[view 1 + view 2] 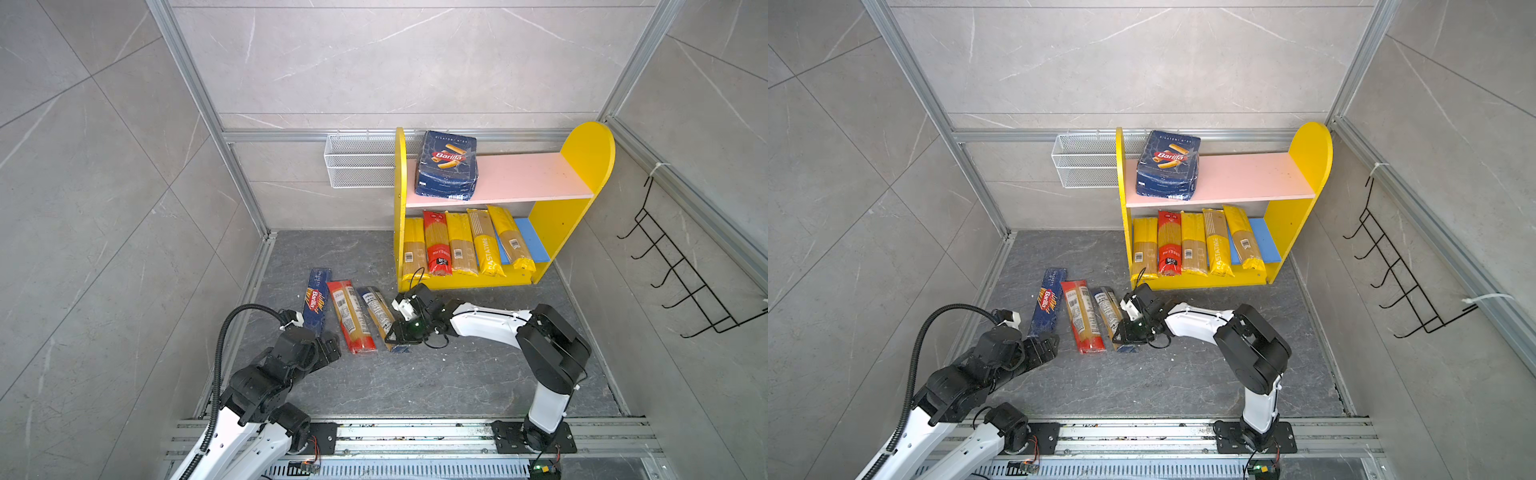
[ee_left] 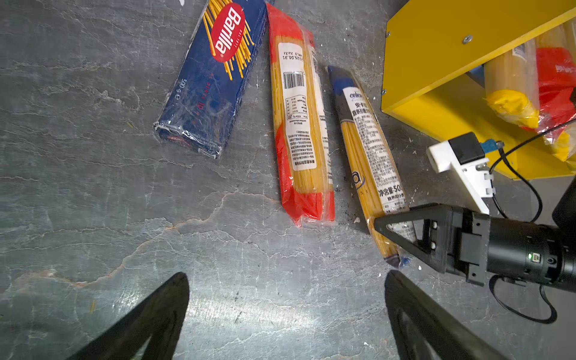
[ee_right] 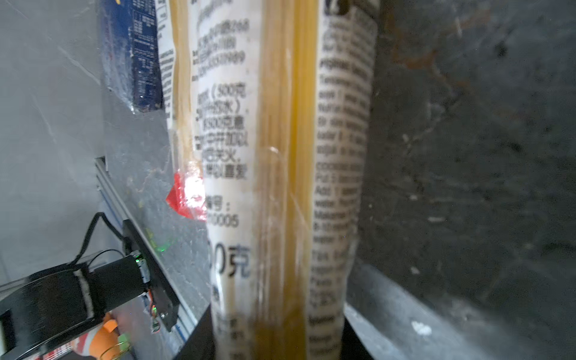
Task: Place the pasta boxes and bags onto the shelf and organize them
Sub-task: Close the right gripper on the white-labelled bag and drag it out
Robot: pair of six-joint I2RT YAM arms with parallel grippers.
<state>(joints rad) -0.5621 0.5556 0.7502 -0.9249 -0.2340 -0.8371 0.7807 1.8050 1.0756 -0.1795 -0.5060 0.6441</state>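
The shelf point(image 1: 590, 153) stands at the back right. A wide blue Barilla package point(image 1: 446, 164) lies on its pink upper board point(image 1: 523, 174). Several slim bags point(image 1: 457, 245) lie side by side on the blue lower board point(image 1: 534, 243). On the floor lie the long Barilla spaghetti box point(image 1: 316, 300) point(image 2: 212, 78), a red-and-clear bag point(image 1: 351, 316) point(image 2: 299, 131) and a blue-and-clear bag with a white label point(image 1: 379, 309) point(image 2: 367, 149). My right gripper point(image 1: 395, 332) point(image 3: 277, 343) is shut on the blue-and-clear bag's near end. My left gripper point(image 1: 332, 345) point(image 2: 286, 299) hangs open over bare floor, near the spaghetti box's near end.
A white wire mesh basket point(image 1: 359, 162) hangs on the back wall, left of the shelf. A black wire hook rack point(image 1: 681, 282) hangs on the right wall. Aluminium rails point(image 1: 415, 432) run along the front, and tiled walls close in both sides.
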